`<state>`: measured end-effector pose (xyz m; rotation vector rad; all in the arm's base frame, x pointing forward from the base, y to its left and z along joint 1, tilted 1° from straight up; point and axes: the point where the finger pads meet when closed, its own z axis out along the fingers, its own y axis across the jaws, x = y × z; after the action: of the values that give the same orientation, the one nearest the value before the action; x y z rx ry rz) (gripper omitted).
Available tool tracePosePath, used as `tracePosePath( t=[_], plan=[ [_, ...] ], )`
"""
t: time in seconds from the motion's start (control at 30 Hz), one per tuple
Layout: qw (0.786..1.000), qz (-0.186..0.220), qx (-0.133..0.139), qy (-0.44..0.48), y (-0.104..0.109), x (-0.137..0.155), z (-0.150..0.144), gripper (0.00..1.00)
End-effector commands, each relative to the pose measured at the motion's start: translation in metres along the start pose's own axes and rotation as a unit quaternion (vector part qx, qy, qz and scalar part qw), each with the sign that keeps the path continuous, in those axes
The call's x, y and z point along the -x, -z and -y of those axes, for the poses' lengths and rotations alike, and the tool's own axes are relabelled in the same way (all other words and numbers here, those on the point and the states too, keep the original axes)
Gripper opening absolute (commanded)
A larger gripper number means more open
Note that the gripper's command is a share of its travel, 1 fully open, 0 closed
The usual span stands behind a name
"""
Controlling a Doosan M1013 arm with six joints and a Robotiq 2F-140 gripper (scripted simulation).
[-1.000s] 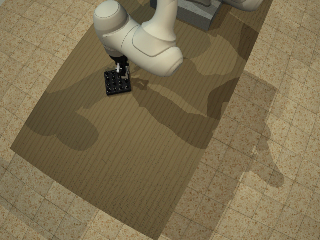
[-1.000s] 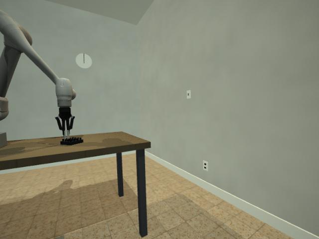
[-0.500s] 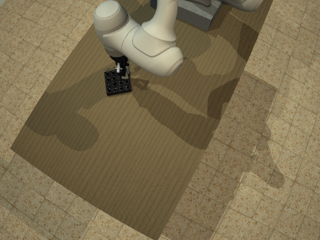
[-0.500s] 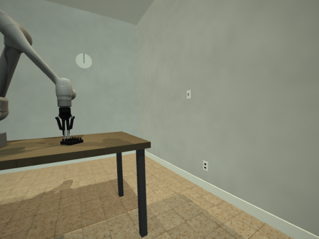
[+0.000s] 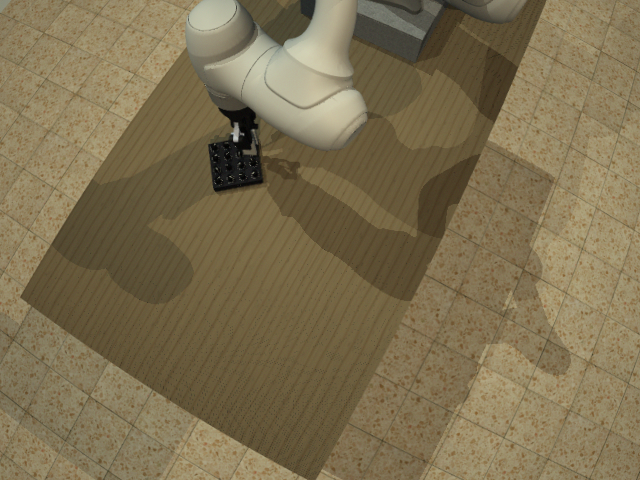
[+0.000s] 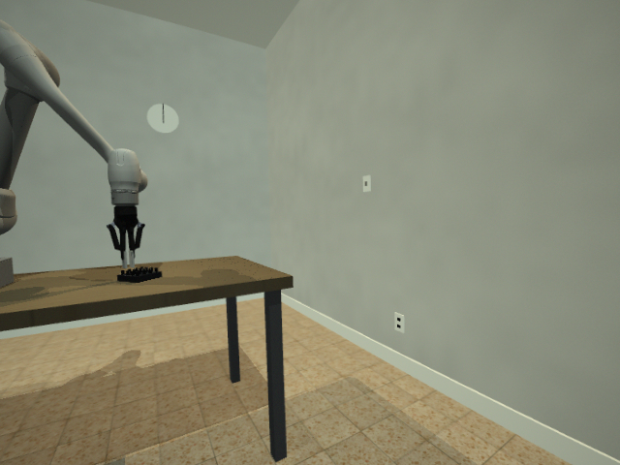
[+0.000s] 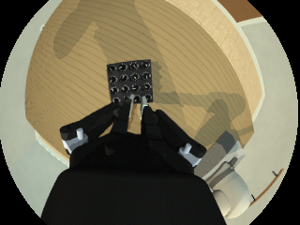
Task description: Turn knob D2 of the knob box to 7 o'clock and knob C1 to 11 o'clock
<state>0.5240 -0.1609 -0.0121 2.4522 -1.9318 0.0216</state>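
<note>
The black knob box (image 5: 235, 169) (image 6: 140, 274) (image 7: 130, 78) stands flat on the wooden table (image 5: 268, 320) (image 6: 210, 280) (image 7: 194, 44), with its knobs in a four-by-four grid. My gripper (image 5: 242, 140) (image 6: 128, 263) (image 7: 137, 101) points straight down over the box's edge row nearest the arm. Its fingertips stand a small way apart on either side of a knob there, just loose of it. The knob names and white lines are too small to read in any view, and the fingers hide the knob between them.
The arm's grey base block (image 5: 395, 25) (image 6: 5, 271) stands at the far end of the table. The arm's big white links (image 5: 279, 77) hang over the table above and beside the box. The table edge lies to the left of the box.
</note>
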Motion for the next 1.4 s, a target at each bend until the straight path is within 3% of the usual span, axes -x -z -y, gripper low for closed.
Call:
tracePosePath(
  t=[0.0, 0.2, 0.7, 0.87, 1.0, 1.37],
  plan=[
    [1.000, 0.001, -0.002, -0.001, 0.013, -0.001, 0.001, 0.12],
    [1.000, 0.001, -0.002, -0.001, 0.024, -0.001, 0.001, 0.12],
    [1.000, 0.001, -0.002, 0.000, 0.024, -0.002, 0.000, 0.12],
    [0.996, 0.000, -0.002, 0.092, 0.040, -0.027, -0.013, 0.12],
    [0.993, 0.000, -0.002, 0.115, 0.044, -0.034, -0.017, 0.12],
    [0.993, 0.000, -0.002, 0.116, 0.044, -0.034, -0.017, 0.12]
  ],
)
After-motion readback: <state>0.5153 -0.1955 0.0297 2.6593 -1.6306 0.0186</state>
